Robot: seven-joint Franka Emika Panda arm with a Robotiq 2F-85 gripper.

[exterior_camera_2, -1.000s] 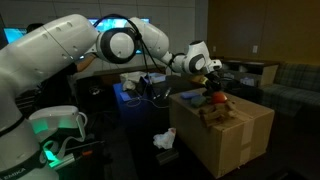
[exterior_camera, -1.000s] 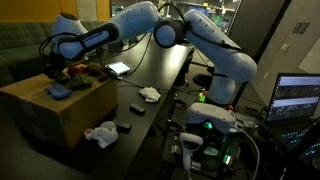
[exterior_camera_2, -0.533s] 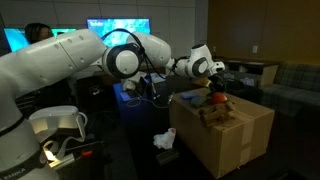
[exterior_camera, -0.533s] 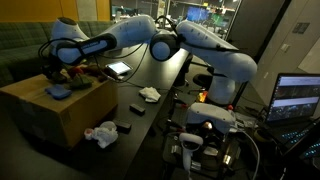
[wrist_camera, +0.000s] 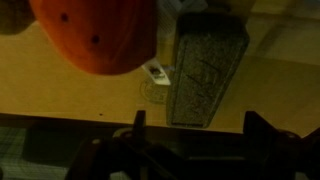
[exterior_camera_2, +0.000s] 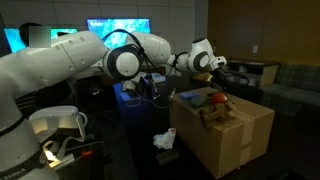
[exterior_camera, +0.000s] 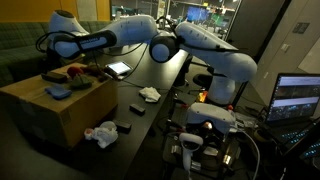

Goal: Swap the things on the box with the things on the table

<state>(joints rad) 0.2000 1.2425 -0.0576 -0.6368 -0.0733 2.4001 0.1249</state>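
The large brown cardboard box (exterior_camera: pixel 45 115) stands on the long, glossy black tabletop (exterior_camera: pixel 165 75), and the white robot arm reaches across to hang over the box's flat top. Both surfaces carry things. On the box lie a rounded orange object with dark holes (wrist_camera: pixel 95 35), a grey speckled rectangular block (wrist_camera: pixel 205 65) just beside it, a small white tag (wrist_camera: pixel 155 72) between the two, and, nearer the front edge, a crumpled blue cloth (exterior_camera: pixel 58 92). On the tabletop lie a crumpled white cloth (exterior_camera: pixel 150 94), a small flat black object (exterior_camera: pixel 137 108) near it, and a flat device with a lit screen (exterior_camera: pixel 118 69) farther along. A second crumpled white piece (exterior_camera: pixel 100 133) sits low beside the box; whether it rests on the tabletop cannot be told. With things on both surfaces and nothing in transit, the swap appears at most partly done; which of them already occupy their final places cannot be judged here. The end effector (wrist_camera: pixel 200 128) hovers above the cardboard, apart from it, near the grey block. Its fingers (wrist_camera: pixel 137 128) are spread wide in the wrist view, the gap between them is empty, and it grips and touches nothing.
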